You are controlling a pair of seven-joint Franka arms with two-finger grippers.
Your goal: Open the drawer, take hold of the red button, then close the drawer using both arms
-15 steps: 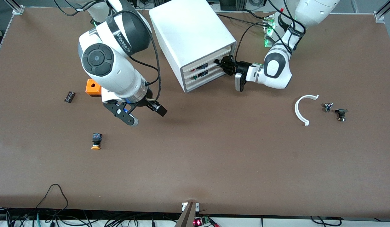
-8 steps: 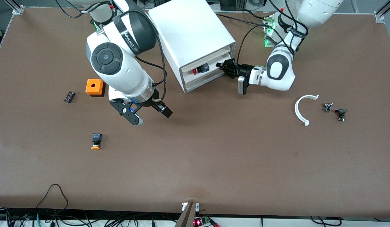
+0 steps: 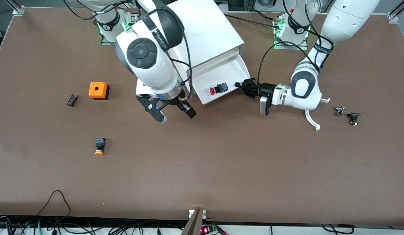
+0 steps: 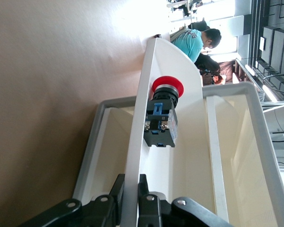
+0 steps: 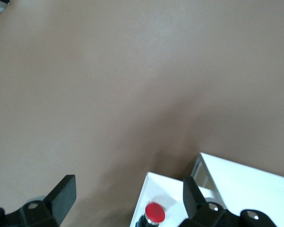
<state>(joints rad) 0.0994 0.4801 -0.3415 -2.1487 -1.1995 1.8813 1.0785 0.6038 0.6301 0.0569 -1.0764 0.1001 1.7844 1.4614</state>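
Note:
The middle drawer [image 3: 221,72] of the white cabinet [image 3: 202,29] stands pulled out. The red-capped button [image 3: 218,89] lies on its side in the drawer, near the drawer's front. My left gripper [image 3: 238,85] is shut on the drawer's front wall at the corner toward the left arm's end; the left wrist view shows the fingers [image 4: 117,191] pinching the wall [image 4: 137,123], with the button [image 4: 162,116] just past them. My right gripper [image 3: 177,117] is open and empty, over the table beside the drawer's other front corner. The right wrist view shows the button's cap [image 5: 155,213] and the drawer corner [image 5: 154,185] between the spread fingers [image 5: 61,193].
An orange box with a hole [image 3: 98,90], a small black part [image 3: 71,100] and an orange-capped button [image 3: 99,146] lie toward the right arm's end. A white curved piece [image 3: 311,118] and two small parts [image 3: 339,111] [image 3: 353,118] lie toward the left arm's end.
My left gripper has pulled the drawer out of the cabinet, baring the red button. My right arm has swung from near the orange box to beside the drawer's front.

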